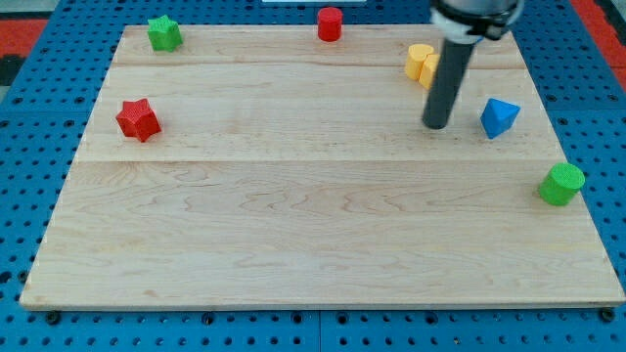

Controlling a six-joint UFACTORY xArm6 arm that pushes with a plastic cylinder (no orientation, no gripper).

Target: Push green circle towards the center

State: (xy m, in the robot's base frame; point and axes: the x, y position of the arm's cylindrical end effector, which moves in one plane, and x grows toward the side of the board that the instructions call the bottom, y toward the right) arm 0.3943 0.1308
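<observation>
The green circle (561, 184) is a round green block near the board's right edge, below the middle height. My tip (436, 125) is the lower end of the dark rod at the view's upper right. It stands up and to the left of the green circle, well apart from it. The tip lies between the yellow block (422, 62), which sits just above it, and the blue block (499, 116) to its right. It touches neither.
A green star block (163, 32) sits at the top left corner. A red star block (138, 119) lies at the left. A red cylinder (330, 22) stands at the top edge. The wooden board (293, 215) rests on a blue pegboard.
</observation>
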